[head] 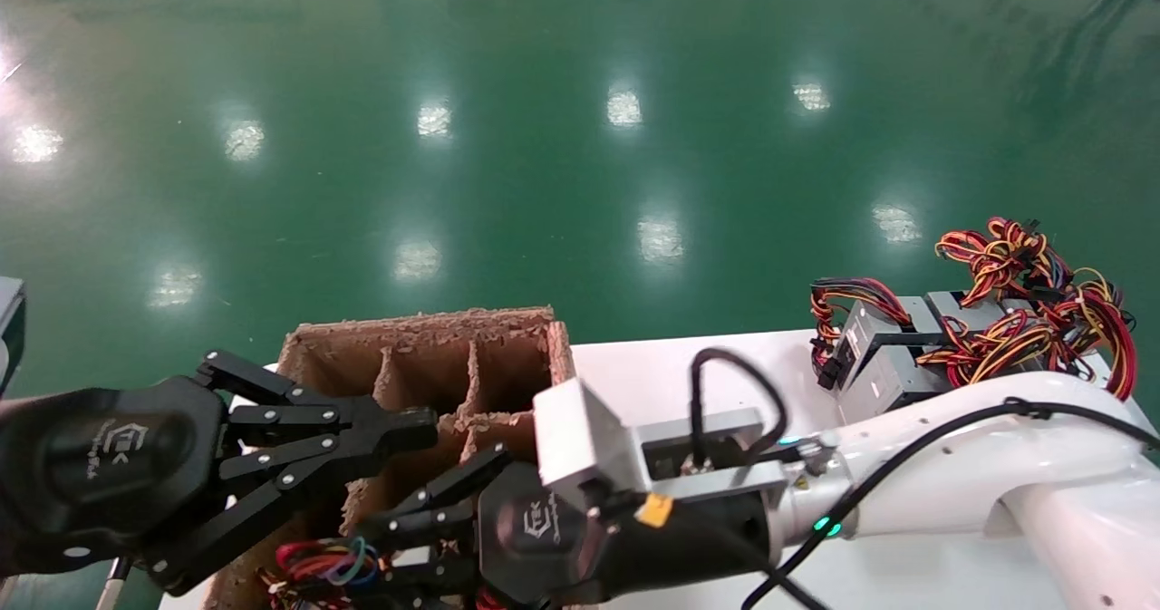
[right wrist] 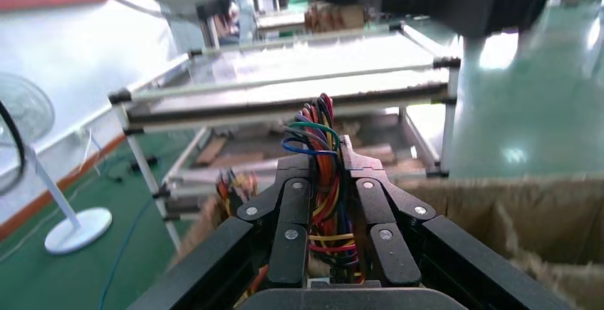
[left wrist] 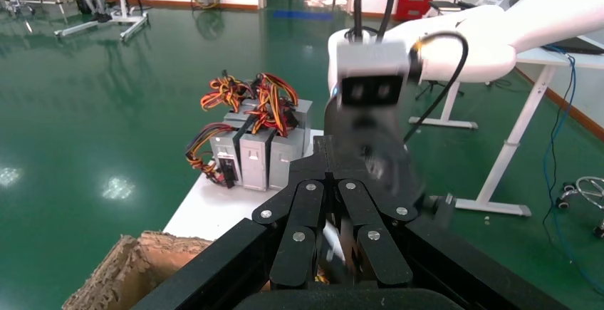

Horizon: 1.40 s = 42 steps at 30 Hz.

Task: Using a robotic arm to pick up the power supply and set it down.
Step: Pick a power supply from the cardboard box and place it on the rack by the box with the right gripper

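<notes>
Right gripper (head: 385,551) low in cardboard carton (head: 417,356), fingers pinched on power supply wire bundle (right wrist: 320,182), left gripper (head: 426,429) just alongside, fingers together, holding nothing.

Rough brown cardboard carton (head: 426,356), glossy green floor (head: 544,139).

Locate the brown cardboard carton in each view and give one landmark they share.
Head view: carton at lower centre-left, under both grippers.
Left wrist view: its torn corner shows at the bottom left.
Right wrist view: its wall is at the right.
Shared landmark: the white table, seen in head and left wrist views only.
</notes>
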Each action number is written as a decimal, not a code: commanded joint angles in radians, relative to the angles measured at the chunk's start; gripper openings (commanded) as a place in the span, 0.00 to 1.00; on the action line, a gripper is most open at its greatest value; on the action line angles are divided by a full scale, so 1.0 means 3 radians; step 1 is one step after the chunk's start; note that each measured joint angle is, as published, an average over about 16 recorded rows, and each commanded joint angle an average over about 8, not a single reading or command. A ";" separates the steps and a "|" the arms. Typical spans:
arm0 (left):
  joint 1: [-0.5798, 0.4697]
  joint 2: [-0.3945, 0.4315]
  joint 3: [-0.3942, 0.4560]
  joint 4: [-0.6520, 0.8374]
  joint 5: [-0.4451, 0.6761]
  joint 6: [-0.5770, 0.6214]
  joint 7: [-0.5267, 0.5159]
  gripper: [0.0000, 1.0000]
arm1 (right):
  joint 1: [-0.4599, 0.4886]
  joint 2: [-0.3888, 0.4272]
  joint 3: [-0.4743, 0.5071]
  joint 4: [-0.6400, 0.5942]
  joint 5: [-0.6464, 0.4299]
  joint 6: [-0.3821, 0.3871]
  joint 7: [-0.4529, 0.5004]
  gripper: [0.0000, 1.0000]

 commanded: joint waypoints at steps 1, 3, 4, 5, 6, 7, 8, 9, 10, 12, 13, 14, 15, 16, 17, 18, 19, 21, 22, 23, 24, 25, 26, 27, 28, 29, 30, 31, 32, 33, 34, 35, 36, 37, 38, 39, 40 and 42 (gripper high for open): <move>0.0000 0.0000 0.0000 0.0000 0.0000 0.0000 0.0000 0.00 | -0.0010 0.0044 -0.0002 0.0085 0.0121 0.0001 0.0042 0.00; 0.0000 0.0000 0.0000 0.0000 0.0000 0.0000 0.0000 0.00 | -0.0006 0.0083 -0.0005 0.0156 0.0224 0.0001 0.0066 0.00; 0.0000 0.0000 0.0000 0.0000 0.0000 0.0000 0.0000 0.00 | -0.0001 0.0103 -0.0008 0.0192 0.0272 0.0002 0.0078 0.00; 0.0000 0.0000 0.0000 0.0000 0.0000 0.0000 0.0000 0.00 | 0.0005 0.0123 -0.0012 0.0229 0.0317 0.0003 0.0089 0.00; 0.0000 0.0000 0.0000 0.0000 0.0000 0.0000 0.0000 0.00 | 0.0012 0.0144 -0.0016 0.0267 0.0360 0.0003 0.0102 0.00; 0.0000 0.0000 0.0000 0.0000 0.0000 0.0000 0.0000 0.00 | 0.0019 0.0165 -0.0020 0.0310 0.0407 0.0004 0.0118 0.00; 0.0000 0.0000 0.0000 0.0000 0.0000 0.0000 0.0000 0.00 | 0.0027 0.0188 -0.0024 0.0353 0.0453 0.0005 0.0137 0.00; 0.0000 0.0000 0.0000 0.0000 0.0000 0.0000 0.0000 0.00 | 0.0035 0.0211 -0.0028 0.0398 0.0495 0.0008 0.0156 0.00; 0.0000 0.0000 0.0000 0.0000 0.0000 0.0000 0.0000 0.00 | 0.0044 0.0236 -0.0029 0.0445 0.0538 0.0012 0.0178 0.00; 0.0000 0.0000 0.0000 0.0000 0.0000 0.0000 0.0000 0.00 | 0.0061 0.0286 -0.0026 0.0539 0.0629 0.0023 0.0228 0.00; 0.0000 0.0000 0.0000 0.0000 0.0000 0.0000 0.0000 0.00 | 0.0069 0.0310 -0.0021 0.0585 0.0679 0.0028 0.0259 0.00; 0.0000 0.0000 0.0000 0.0000 0.0000 0.0000 0.0000 0.00 | 0.0077 0.0336 -0.0011 0.0630 0.0735 0.0036 0.0297 0.00; 0.0000 0.0000 0.0000 0.0000 0.0000 0.0000 0.0000 0.00 | 0.0085 0.0362 0.0001 0.0669 0.0792 0.0045 0.0339 0.00; 0.0000 0.0000 0.0000 0.0000 0.0000 0.0000 0.0000 0.00 | 0.0094 0.0387 0.0016 0.0707 0.0852 0.0054 0.0385 0.00; 0.0000 0.0000 0.0000 0.0000 0.0000 0.0000 0.0000 0.00 | 0.0103 0.0413 0.0033 0.0744 0.0916 0.0065 0.0436 0.00; 0.0000 0.0000 0.0000 0.0000 0.0000 0.0000 0.0000 0.00 | 0.0111 0.0438 0.0052 0.0777 0.0978 0.0076 0.0490 0.00; 0.0000 0.0000 0.0000 0.0000 0.0000 0.0000 0.0000 0.00 | 0.0119 0.0464 0.0071 0.0808 0.1042 0.0086 0.0544 0.00; 0.0000 0.0000 0.0000 0.0000 0.0000 0.0000 0.0000 0.00 | 0.0135 0.0516 0.0115 0.0868 0.1171 0.0108 0.0653 0.00; 0.0000 0.0000 0.0000 0.0000 0.0000 0.0000 0.0000 0.00 | 0.0142 0.0542 0.0136 0.0894 0.1227 0.0119 0.0700 0.00; 0.0000 0.0000 0.0000 0.0000 0.0000 0.0000 0.0000 0.00 | 0.0148 0.0567 0.0158 0.0919 0.1279 0.0131 0.0742 0.00; 0.0000 0.0000 0.0000 0.0000 0.0000 0.0000 0.0000 0.00 | 0.0152 0.0593 0.0178 0.0942 0.1327 0.0142 0.0780 0.00; 0.0000 0.0000 0.0000 0.0000 0.0000 0.0000 0.0000 0.00 | 0.0155 0.0618 0.0198 0.0962 0.1370 0.0153 0.0812 0.00; 0.0000 0.0000 0.0000 0.0000 0.0000 0.0000 0.0000 0.00 | 0.0157 0.0647 0.0218 0.0981 0.1409 0.0166 0.0842 0.00; 0.0000 0.0000 0.0000 0.0000 0.0000 0.0000 0.0000 0.00 | 0.0159 0.0677 0.0237 0.0998 0.1442 0.0181 0.0869 0.00; 0.0000 0.0000 0.0000 0.0000 0.0000 0.0000 0.0000 0.00 | 0.0160 0.0709 0.0254 0.1015 0.1467 0.0197 0.0892 0.00; 0.0000 0.0000 0.0000 0.0000 0.0000 0.0000 0.0000 0.00 | 0.0159 0.0746 0.0271 0.1032 0.1489 0.0216 0.0916 0.00; 0.0000 0.0000 0.0000 0.0000 0.0000 0.0000 0.0000 0.00 | 0.0156 0.0785 0.0287 0.1049 0.1509 0.0236 0.0939 0.00; 0.0000 0.0000 0.0000 0.0000 0.0000 0.0000 0.0000 0.00 | 0.0153 0.0827 0.0303 0.1067 0.1524 0.0257 0.0961 0.00; 0.0000 0.0000 0.0000 0.0000 0.0000 0.0000 0.0000 0.00 | 0.0147 0.0875 0.0319 0.1086 0.1537 0.0282 0.0981 0.00; 0.0000 0.0000 0.0000 0.0000 0.0000 0.0000 0.0000 0.00 | 0.0139 0.0926 0.0336 0.1107 0.1547 0.0308 0.1001 0.00; 0.0000 0.0000 0.0000 0.0000 0.0000 0.0000 0.0000 0.00 | 0.0129 0.0978 0.0351 0.1129 0.1555 0.0335 0.1019 0.00; 0.0000 0.0000 0.0000 0.0000 0.0000 0.0000 0.0000 0.00 | 0.0115 0.1034 0.0369 0.1152 0.1564 0.0364 0.1036 0.00; 0.0000 0.0000 0.0000 0.0000 0.0000 0.0000 0.0000 0.00 | 0.0097 0.1093 0.0388 0.1175 0.1573 0.0395 0.1051 0.00; 0.0000 0.0000 0.0000 0.0000 0.0000 0.0000 0.0000 0.00 | 0.0077 0.1151 0.0407 0.1197 0.1581 0.0426 0.1062 0.00; 0.0000 0.0000 0.0000 0.0000 0.0000 0.0000 0.0000 0.00 | 0.0051 0.1215 0.0427 0.1217 0.1589 0.0461 0.1069 0.00; 0.0000 0.0000 0.0000 0.0000 0.0000 0.0000 0.0000 0.00 | 0.0021 0.1280 0.0449 0.1236 0.1596 0.0498 0.1074 0.00; 0.0000 0.0000 0.0000 0.0000 0.0000 0.0000 0.0000 0.00 | -0.0012 0.1343 0.0471 0.1250 0.1606 0.0535 0.1075 0.00; 0.0000 0.0000 0.0000 0.0000 0.0000 0.0000 0.0000 0.00 | -0.0093 0.1474 0.0521 0.1267 0.1632 0.0614 0.1069 0.00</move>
